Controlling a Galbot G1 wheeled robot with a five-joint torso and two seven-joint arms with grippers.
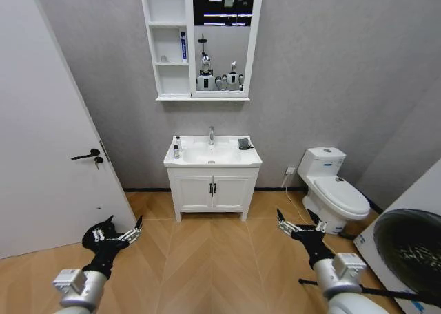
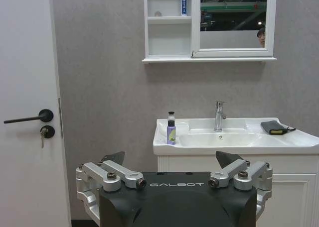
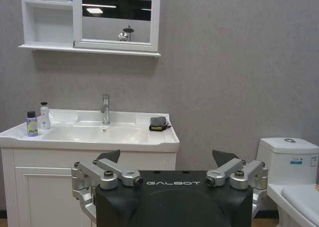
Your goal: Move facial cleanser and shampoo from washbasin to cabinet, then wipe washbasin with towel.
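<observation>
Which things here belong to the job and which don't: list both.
Job: washbasin; two bottles on its left end; towel on its right end; cabinet; left gripper and right gripper, both open, held higher than the basin top.

Not job: toilet; door; washing machine.

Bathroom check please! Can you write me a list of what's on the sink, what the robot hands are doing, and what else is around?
Surface: white washbasin with chrome tap, standing against the grey wall.
Job's things: two small bottles stand on the basin's left end; dark towel lies on its right end; cabinet hangs above, a blue-labelled item on a shelf.
Clutter: nothing seen.
Grippers: left gripper and right gripper both open, holding nothing, higher than the basin top, far from the basin.
Cables: a white cord at the wall socket beside the toilet.
Surroundings: door on the left, washing machine on the right.
</observation>
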